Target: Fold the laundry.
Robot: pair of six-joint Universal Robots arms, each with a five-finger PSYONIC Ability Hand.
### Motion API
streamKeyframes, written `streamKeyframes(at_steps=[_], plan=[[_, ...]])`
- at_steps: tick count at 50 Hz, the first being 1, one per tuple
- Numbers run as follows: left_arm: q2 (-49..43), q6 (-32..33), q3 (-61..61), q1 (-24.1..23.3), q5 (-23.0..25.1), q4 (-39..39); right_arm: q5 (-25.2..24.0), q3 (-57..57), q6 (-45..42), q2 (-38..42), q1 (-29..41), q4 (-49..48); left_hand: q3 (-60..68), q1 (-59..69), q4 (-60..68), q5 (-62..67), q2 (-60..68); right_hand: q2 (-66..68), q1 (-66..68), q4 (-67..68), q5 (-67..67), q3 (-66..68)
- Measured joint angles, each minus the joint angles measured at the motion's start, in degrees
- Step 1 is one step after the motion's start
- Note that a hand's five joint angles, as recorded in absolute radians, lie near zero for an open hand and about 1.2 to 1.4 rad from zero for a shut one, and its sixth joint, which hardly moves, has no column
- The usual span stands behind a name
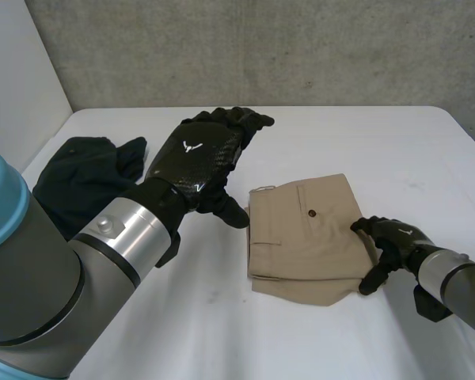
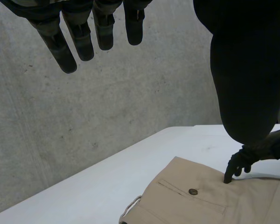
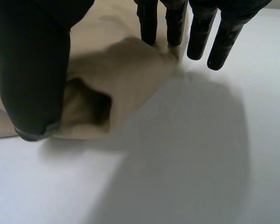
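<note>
Tan trousers [image 1: 305, 237], folded — right hand [image 1: 397, 236] presses their edge, fingers straight; left hand [image 1: 198, 154] raised beside them, fingers spread, empty. Move them, still folded, to the back right of the table.

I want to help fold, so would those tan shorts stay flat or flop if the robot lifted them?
Probably flop: the tan shorts are cloth, folded in layers, with an edge gaping beside the right hand. The layers look thin, so likely light. Lying flat, they shouldn't roll.
</note>
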Motion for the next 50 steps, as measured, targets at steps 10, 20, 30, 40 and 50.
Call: streamKeyframes(at_steps=[10,20,30,40,50], plan=[[-0.4,0.0,-0.2,0.0,-0.3,0.2,0.4,-3.5,0.2,2.8,3.2,-4.4,0.0,0.0,0.0,0.0,0.0,35.1,26.1,35.8,31.0,34.7],[-0.7,0.0,-0.2,0.1,-0.4,0.5,0.5,-9.1,0.0,3.5,4.8,-6.1,0.0,0.0,0.0,0.0,0.0,52.8,39.5,54.3,48.0,52.7],[-1.3,-0.1,-0.2,0.2,-0.4,0.6,-0.2,-20.4,-0.8,9.1,4.5,-5.3,0.0,0.0,0.0,0.0,0.0,53.4,40.7,54.5,48.6,52.7],[-3.3,-0.1,0.3,0.4,-0.5,0.7,-1.7,-45.6,-2.3,23.7,0.6,1.4,0.0,0.0,0.0,0.0,0.0,53.4,41.7,54.5,48.6,52.7],[-4.0,-0.1,0.8,0.3,-0.8,0.6,0.6,-74.8,-4.9,40.0,-8.8,12.5,0.0,0.0,0.0,0.0,0.0,53.4,41.7,54.5,48.6,52.7]])
